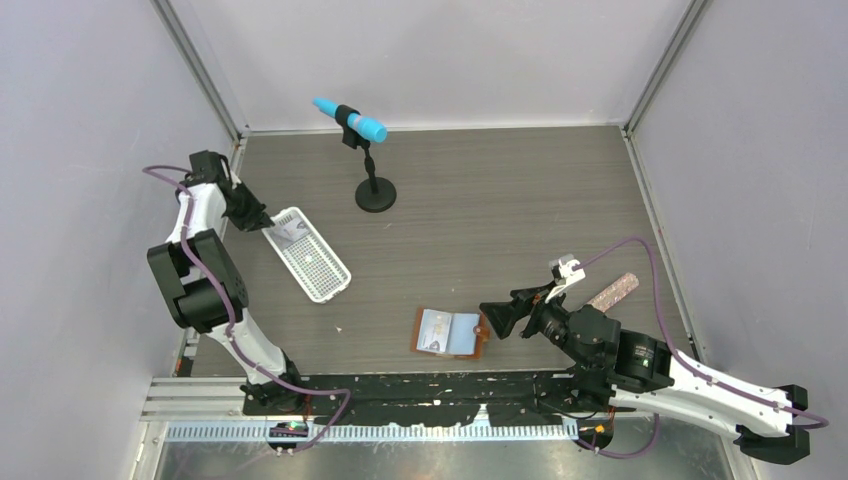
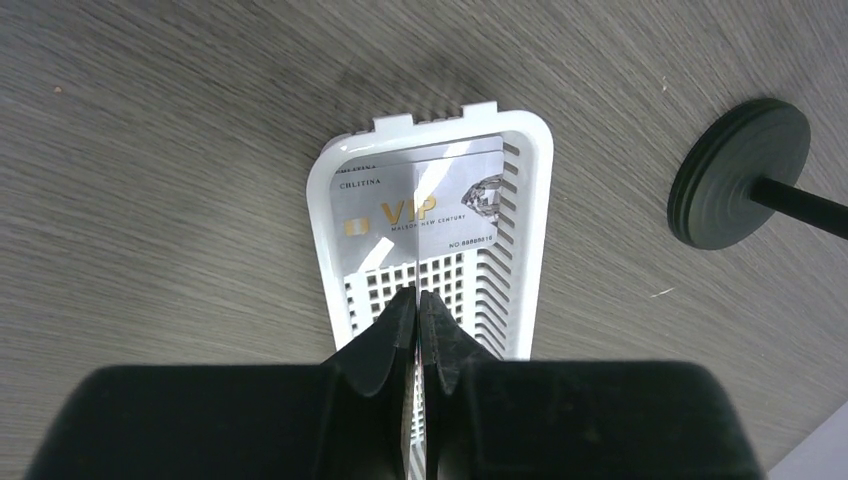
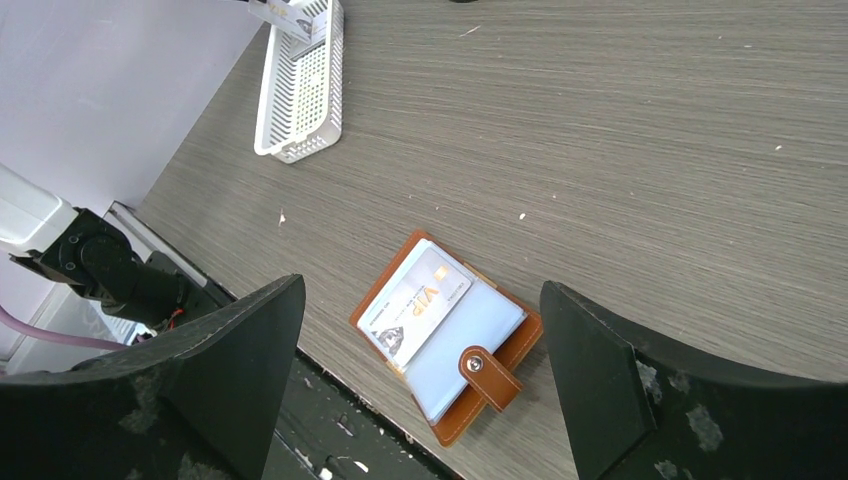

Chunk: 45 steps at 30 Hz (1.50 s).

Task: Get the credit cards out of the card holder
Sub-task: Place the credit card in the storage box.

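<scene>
Place: robotics lab cell
Walls: plain grey panels (image 1: 80,120) enclosing a wood-grain bench (image 1: 520,200)
Rig: left arm (image 1: 195,285) and right arm (image 1: 640,355) mounted on a metal rail (image 1: 190,405)

You're over a grey wood-grain tabletop (image 1: 520,200), boxed on three sides by plain pale lilac walls (image 1: 440,50). Aluminium posts (image 1: 200,75) at both upper corners. Metal rail (image 1: 400,432) along bottom edge. Light even.
</scene>
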Motion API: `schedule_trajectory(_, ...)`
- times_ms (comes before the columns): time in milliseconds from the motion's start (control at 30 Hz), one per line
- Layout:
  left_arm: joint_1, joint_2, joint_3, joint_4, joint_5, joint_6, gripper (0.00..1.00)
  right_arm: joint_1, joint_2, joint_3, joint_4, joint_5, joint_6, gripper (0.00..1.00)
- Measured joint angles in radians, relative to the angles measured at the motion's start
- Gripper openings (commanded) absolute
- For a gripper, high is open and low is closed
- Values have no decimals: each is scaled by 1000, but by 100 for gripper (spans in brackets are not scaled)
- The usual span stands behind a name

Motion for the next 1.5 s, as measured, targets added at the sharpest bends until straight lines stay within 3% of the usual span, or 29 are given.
schedule_trajectory(167, 0, 37, 29, 2, 0, 18, 15, 0, 0, 0, -1, 7, -8, 96)
schedule_trajectory(400, 0, 60, 39, 0, -8, 20, 15, 0, -3, 0, -7, 8, -19, 96)
schedule_trajectory(433, 0, 60, 39, 0, -10, 20, 15, 0, -8, 0, -9, 9, -22, 96)
schedule_trajectory(533, 0, 60, 39, 0, -16, 18, 0, 0, -19, 0, -9, 14, -26, 96)
schedule_trajectory(1067, 0, 60, 14, 98, 41, 5, 0, 0, -19, 0, -11, 21, -40, 96)
schedule_trajectory(1233, 3, 60, -2, 135, 60, -12, 19, 0, -19, 0, -15, 21, -47, 96)
schedule_trajectory(1500, 8, 60, -14, 146, 40, -14, 27, 0, -19, 6, -29, 28, -64, 96)
